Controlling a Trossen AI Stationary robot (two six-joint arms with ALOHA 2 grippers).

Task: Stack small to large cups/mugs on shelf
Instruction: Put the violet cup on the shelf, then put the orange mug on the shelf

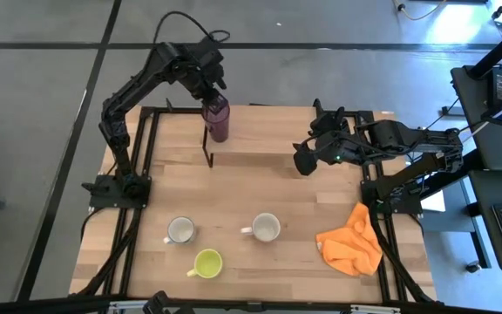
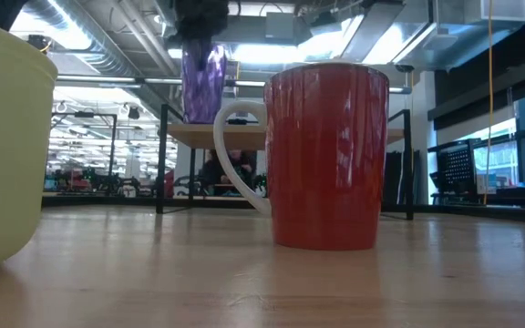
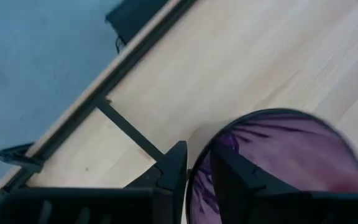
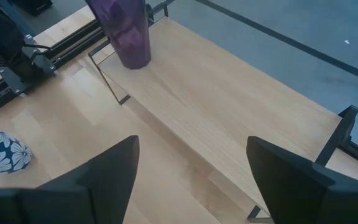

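Note:
The dark purple tumbler [image 1: 218, 119] [image 4: 126, 31] stands upright on its base at the left end of the shelf [image 1: 264, 133] [image 4: 229, 118]. My left gripper [image 3: 197, 165] hangs over it, open, one finger inside the tumbler and one outside. My right gripper [image 4: 191, 168] [image 1: 308, 161] hovers open above the shelf's right part, holding nothing. On the table near the front edge stand the patterned mug [image 1: 180, 230], the reddish-brown mug [image 1: 266, 228] [image 2: 326, 155] and the yellow-green mug [image 1: 207, 262]. My left gripper straddles the tumbler's rim [image 3: 191, 180] from above, pointing steeply down, one finger inside and one outside. A gap shows between the inner finger [image 3: 232, 171] and the wall. Whether the outer finger [image 3: 176, 168] touches the wall, I cannot tell. The tumbler stands upright on the shelf.
An orange cloth [image 1: 351, 242] lies crumpled at the table's front right. The shelf's middle and right part are bare wood, on thin black legs [image 1: 206, 150]. Bare table lies between the shelf and the mugs.

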